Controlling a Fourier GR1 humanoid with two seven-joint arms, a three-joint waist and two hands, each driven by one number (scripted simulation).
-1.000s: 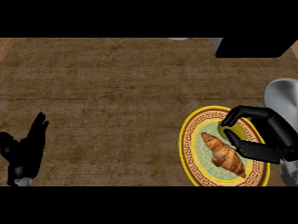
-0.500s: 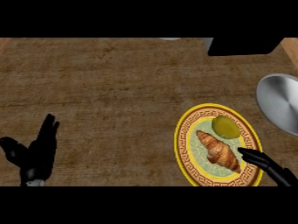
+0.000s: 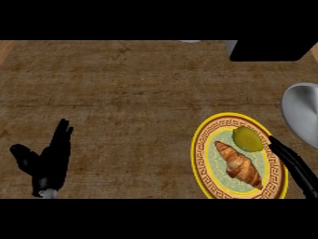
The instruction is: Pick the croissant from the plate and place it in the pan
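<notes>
The right hand (image 3: 295, 164) enters from the view's 5 o'clock. Its fingers are straight and hold nothing, and they lie along the plate's (image 3: 196, 158) rim at about 3 to 4 o'clock, just beside the croissant (image 3: 238, 164) but not curled round it. The croissant lies on the plate's middle, its length running from 11 to 5 o'clock. A yellow-green round fruit (image 3: 248, 138) sits at its upper end, at the plate's 1 o'clock. The steel pan (image 3: 311, 116) is near the plate at its 2 o'clock, cut off by the view's edge, and nothing shows in it. By my reading no step is done yet: the grasp, the lift, the carry to the pan and the release are all left. The left hand (image 3: 51, 156) rests open at 8 o'clock on the wooden counter (image 3: 120, 93).
</notes>
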